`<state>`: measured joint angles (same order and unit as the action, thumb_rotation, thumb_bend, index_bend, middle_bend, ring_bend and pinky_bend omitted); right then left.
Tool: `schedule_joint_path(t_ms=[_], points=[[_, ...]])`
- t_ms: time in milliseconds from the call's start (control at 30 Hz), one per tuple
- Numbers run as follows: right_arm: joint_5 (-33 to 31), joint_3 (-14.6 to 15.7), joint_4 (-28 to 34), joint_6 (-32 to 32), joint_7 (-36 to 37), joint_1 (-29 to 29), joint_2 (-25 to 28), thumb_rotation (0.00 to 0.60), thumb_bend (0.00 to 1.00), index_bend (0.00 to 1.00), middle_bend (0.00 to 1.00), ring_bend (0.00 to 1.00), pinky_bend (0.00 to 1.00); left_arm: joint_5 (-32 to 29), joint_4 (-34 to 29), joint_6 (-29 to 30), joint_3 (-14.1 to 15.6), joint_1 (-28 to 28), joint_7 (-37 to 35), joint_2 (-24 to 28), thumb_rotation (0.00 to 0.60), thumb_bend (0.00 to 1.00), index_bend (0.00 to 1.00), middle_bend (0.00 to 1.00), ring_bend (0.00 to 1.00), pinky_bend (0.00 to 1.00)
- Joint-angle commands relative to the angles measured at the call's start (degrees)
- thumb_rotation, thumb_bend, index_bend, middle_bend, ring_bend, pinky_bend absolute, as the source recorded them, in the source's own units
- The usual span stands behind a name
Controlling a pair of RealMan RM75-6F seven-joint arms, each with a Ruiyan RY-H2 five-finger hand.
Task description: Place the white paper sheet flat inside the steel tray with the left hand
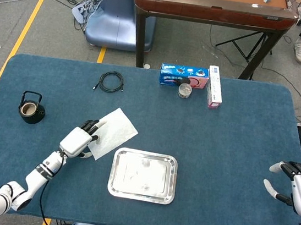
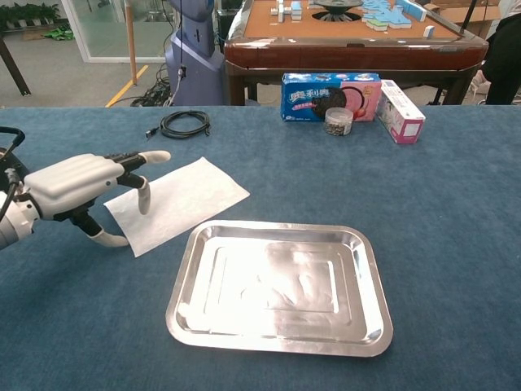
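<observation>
Left hand reaching over the near corner of the paper, nothing gripped yet.

The left hand is hovering with fingers spread over the left end of the white paper sheet, which is lying flat on the blue table just beside the steel tray, off its far-left corner. To do this well, the hand is likely needing to pinch a free edge rather than press down, since thin paper on cloth is slipping or crumpling easily; then lifting it clear of the tray's raised rim before laying it flat. The right hand is hovering open at the table's right edge, well apart. A black cable, cookie box, small jar, pink box and black kettle are sitting out of the way.
</observation>
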<state>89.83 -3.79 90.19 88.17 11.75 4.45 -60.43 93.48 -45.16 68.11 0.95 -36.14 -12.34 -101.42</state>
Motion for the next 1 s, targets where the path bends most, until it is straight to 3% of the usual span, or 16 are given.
schedule_joint_path(t_ms=[33,500,733,1000], points=[[-0.05,-0.02,-0.01,-0.02,0.06,0.0,0.02,0.6,0.26,0.48,0.5,0.36,0.32,-0.07,0.19,-0.27,0.16,-0.05,-0.86,-0.19,0.6,0.13,0.49,0.0,0.0,0.1],[-0.08,-0.1,-0.03,0.13,0.2,-0.06,0.1,0.6,0.26,0.48,0.5,0.36,0.32,0.2,2.13,0.87,0.55,-0.02,-4.61,-1.51,0.6,0.13,0.5,0.0,0.0,0.11],[0.01,-0.08,0.06,0.27,0.24,-0.13,0.17,0.6,0.26,0.48,0.5,0.36,0.32,1.13,3.23,1.99,1.18,-0.19,-7.48,-1.9,0.6,0.25,0.51,0.0,0.0,0.11],[0.02,-0.09,0.04,0.21,0.2,-0.1,0.13,0.6,0.26,0.48,0.5,0.36,0.32,1.69,5.0,3.57,1.47,-0.08,-9.44,-2.61,0.6,0.29,0.55,0.02,0.0,0.13]])
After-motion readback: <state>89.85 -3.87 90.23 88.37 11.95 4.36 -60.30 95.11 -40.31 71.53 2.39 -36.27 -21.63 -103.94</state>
